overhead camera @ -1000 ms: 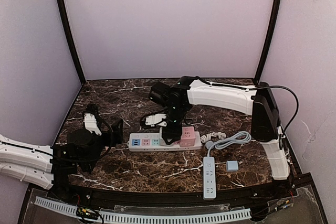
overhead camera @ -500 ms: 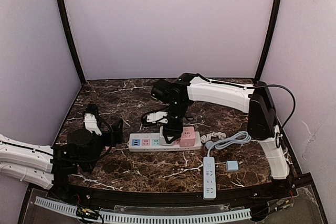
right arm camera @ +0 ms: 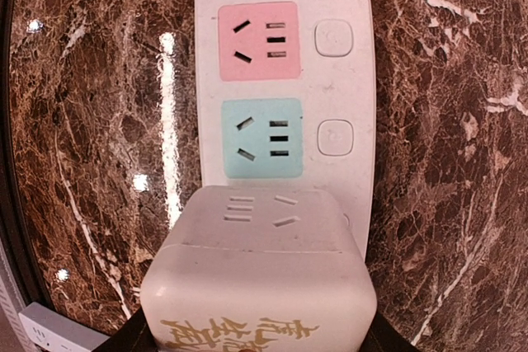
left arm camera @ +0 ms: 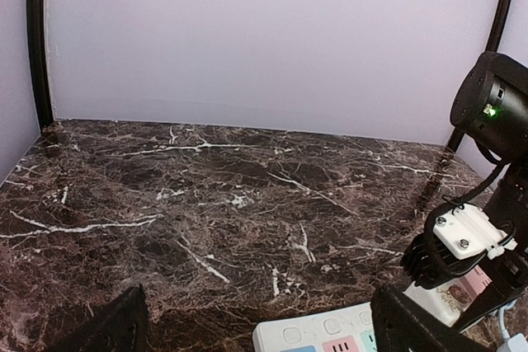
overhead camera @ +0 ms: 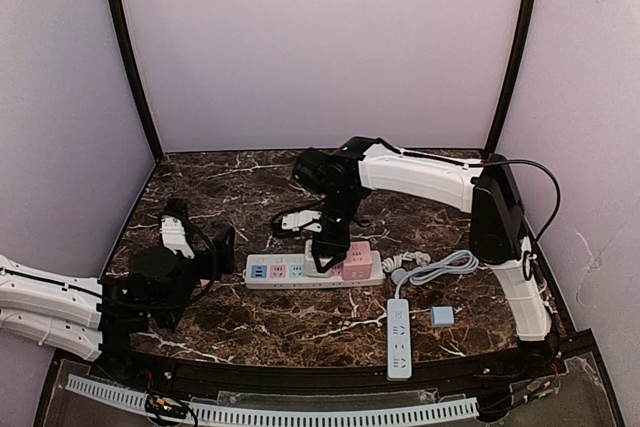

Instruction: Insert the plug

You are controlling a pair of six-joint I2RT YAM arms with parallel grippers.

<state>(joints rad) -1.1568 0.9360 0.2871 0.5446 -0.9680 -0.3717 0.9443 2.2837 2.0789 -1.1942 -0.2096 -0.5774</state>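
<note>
Pressure straight down over the power strip point(right arm camera: 363, 80), no tilt, prongs lined up with the bay just beside the teal socket point(right arm camera: 262, 138). Cube plug point(right arm camera: 260, 269) clamped between the 2 fingers of right gripper point(overhead camera: 326, 253), at the strip: cream, rounded, gold lettering, slots on its face. Seating depth hidden. Left gripper point(left arm camera: 268, 326) spread wide, idle, well apart.

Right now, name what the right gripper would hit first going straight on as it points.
Probably the power strip, beside its teal socket; the held cube adapter would touch first.
</note>
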